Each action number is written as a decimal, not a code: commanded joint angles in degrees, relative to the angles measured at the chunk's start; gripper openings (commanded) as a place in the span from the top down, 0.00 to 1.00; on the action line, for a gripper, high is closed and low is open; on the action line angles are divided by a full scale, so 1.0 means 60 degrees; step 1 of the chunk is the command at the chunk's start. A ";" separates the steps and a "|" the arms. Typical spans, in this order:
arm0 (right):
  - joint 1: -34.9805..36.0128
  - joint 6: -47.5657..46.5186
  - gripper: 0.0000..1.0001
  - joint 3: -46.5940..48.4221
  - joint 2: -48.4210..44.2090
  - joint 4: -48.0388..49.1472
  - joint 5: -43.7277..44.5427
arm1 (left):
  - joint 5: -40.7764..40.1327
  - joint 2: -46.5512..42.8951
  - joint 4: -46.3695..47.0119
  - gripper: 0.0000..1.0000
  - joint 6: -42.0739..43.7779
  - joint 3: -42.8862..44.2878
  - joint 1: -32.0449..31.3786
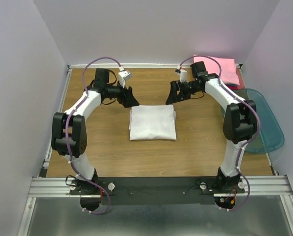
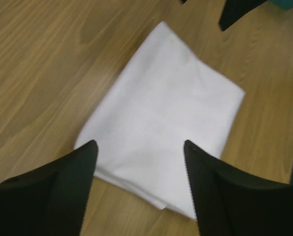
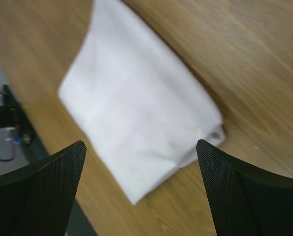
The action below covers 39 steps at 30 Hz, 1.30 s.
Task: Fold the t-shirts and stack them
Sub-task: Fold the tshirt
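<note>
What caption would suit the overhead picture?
Left gripper and right gripper, both open, at the far corners of a folded white t-shirt.

The left arm (image 1: 70, 132) and the right arm (image 1: 240, 120) rise from their bases, bend at the elbow and reach inward, so the wrists face each other. The left gripper (image 1: 130, 100) points right and downward, its jaws spread and holding nothing. The right gripper (image 1: 172, 95) points left and downward, its jaws spread wide and likewise holding nothing. The two grippers are apart.
</note>
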 commanded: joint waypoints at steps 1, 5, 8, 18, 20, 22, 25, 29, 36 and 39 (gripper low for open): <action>0.0058 0.1838 0.00 -0.0548 0.0156 0.0693 -0.2910 | 0.1539 -0.0256 0.2342 0.12 -0.2841 -0.1475 -0.0502; 0.0103 0.2298 0.00 -0.0244 0.1267 0.1222 -0.3254 | 0.1497 0.0415 0.4304 0.12 -0.4351 -0.1949 -0.0563; 0.0103 0.2195 0.00 0.0197 0.1942 0.1281 -0.3094 | 0.1205 0.1336 0.4864 0.12 -0.4910 -0.1745 -0.0534; -0.0336 0.1770 0.00 0.0915 0.3351 0.1647 -0.1833 | 0.0265 0.3831 0.2186 0.12 -0.2537 0.0731 -0.0124; -0.0439 0.1858 0.00 0.1120 0.3089 0.1633 -0.2008 | 0.0425 0.3350 0.2010 0.12 -0.2537 0.0834 -0.0036; -0.0469 0.1975 0.00 0.1077 0.2665 0.1633 -0.2300 | 0.0908 0.2330 0.1951 0.11 -0.2581 0.0544 -0.0035; -0.0425 0.2647 0.00 0.0201 0.1552 0.1939 -0.2915 | 0.1538 0.1110 0.2184 0.11 -0.3093 -0.0540 -0.0181; 0.0071 0.3994 0.00 -0.1715 0.0337 0.3122 -0.3619 | 0.2051 -0.0355 0.2636 0.10 -0.3706 -0.2063 -0.0794; 0.0981 0.5901 0.00 -0.3770 0.0069 0.4693 -0.3561 | 0.2199 -0.0008 0.4527 0.10 -0.5144 -0.4174 -0.1573; 0.0865 0.5493 0.00 -0.4167 0.0624 0.4680 -0.3385 | 0.1950 0.0592 0.4690 0.10 -0.5072 -0.4380 -0.1398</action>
